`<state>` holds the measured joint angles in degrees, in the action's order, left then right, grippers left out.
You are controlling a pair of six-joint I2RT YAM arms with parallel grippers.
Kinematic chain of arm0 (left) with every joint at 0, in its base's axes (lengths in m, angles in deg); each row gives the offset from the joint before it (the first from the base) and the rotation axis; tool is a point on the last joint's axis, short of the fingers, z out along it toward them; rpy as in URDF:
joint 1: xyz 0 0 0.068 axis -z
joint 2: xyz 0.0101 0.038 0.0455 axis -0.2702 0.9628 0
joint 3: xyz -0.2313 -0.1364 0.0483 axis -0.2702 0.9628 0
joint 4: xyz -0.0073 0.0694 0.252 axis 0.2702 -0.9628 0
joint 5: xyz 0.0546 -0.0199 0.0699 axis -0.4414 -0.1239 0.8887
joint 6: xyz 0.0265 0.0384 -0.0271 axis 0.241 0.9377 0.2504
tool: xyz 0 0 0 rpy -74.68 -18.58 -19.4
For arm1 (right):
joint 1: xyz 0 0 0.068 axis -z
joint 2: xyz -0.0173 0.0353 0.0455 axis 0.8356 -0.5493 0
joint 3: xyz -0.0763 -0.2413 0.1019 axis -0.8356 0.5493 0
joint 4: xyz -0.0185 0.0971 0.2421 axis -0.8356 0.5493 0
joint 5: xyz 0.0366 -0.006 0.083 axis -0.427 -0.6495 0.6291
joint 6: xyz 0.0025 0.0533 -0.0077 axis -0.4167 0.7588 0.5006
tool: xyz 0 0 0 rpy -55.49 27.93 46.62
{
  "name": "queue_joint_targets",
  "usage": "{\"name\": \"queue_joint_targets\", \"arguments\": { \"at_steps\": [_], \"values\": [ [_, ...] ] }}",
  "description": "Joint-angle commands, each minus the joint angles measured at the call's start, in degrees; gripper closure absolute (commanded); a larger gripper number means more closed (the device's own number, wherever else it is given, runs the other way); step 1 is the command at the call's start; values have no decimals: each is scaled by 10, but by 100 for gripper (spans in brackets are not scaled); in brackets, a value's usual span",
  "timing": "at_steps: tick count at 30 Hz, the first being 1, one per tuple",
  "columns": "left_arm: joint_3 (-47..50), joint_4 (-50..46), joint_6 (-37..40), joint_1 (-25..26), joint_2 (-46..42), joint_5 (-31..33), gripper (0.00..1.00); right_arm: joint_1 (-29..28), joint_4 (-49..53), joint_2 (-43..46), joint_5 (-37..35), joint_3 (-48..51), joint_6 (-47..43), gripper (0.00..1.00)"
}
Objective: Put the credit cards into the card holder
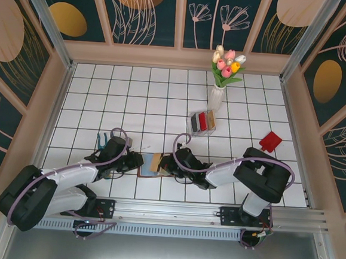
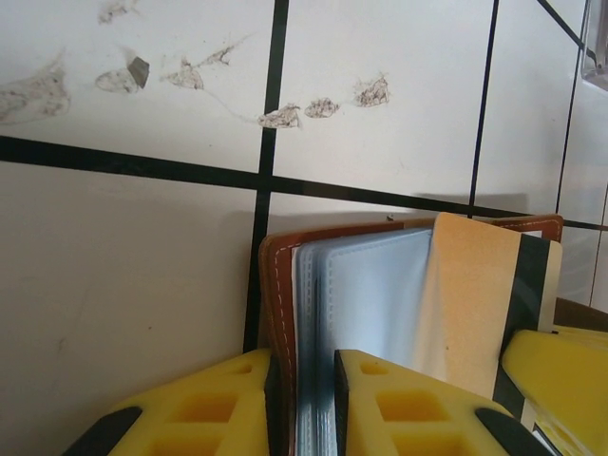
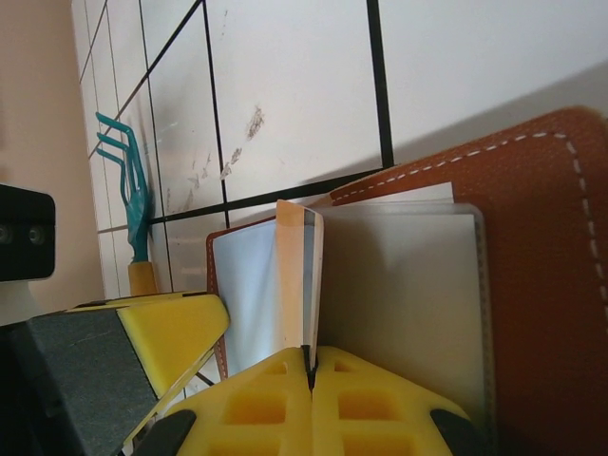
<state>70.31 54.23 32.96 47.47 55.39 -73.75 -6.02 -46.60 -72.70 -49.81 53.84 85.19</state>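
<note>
Card holder (image 1: 152, 164) lies open on the white tiled table (image 1: 133, 96), near the front edge, btwn the two grippers. Brown leather cover w/ white stitching, pale clear sleeves inside.

Left gripper (image 1: 136, 161) is clamped on the holder's left side. In the left wrist view its yellow fingers (image 2: 218, 408) sit either side of the brown cover edge (image 2: 275, 285) and the sleeve stack, w/ only a narrow gap btwn them.

Right gripper (image 1: 169, 163) is closed tight on one credit card (image 3: 292, 275), which is tan w/ a dark stripe. The right wrist view shows the card pinched by its edge where the two fingers meet (image 3: 309, 366), standing up over the sleeves of the holder (image 3: 541, 218). From the left wrist the same card (image 2: 475, 294) lies across the right part of the sleeves. Can't tell if it's inside a pocket.

Other cards (image 1: 205, 121), red and dark, stand in a clear box (image 1: 192, 126) well behind the holder, just in front of a white vase (image 1: 215, 98) of tulips (image 1: 228, 65).

Teal rake (image 1: 101, 140) lies under the left arm. Red shovel (image 1: 270, 141) lies to the right, well apart from the holder
</note>
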Motion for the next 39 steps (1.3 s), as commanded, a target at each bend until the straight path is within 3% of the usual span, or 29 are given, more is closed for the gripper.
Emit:
{"name": "queue_joint_targets", "arguments": {
  "at_steps": [1,11,23,33,39],
  "values": [
    [16,-27,-4,3,-2,-5,76,-16,15,-5,34,10,3,100],
    [17,-27,-4,3,1,8,77,-15,89,35,58,6,-41,100],
    [18,-22,-4,3,1,0,77,-5,99,-29,96,-63,-78,100],
    [19,-22,-7,3,-8,1,77,-6,102,-53,116,-97,-76,93],
    [18,-29,-6,3,-12,9,77,-4,213,-12,68,-117,-98,85]
  ]
}}
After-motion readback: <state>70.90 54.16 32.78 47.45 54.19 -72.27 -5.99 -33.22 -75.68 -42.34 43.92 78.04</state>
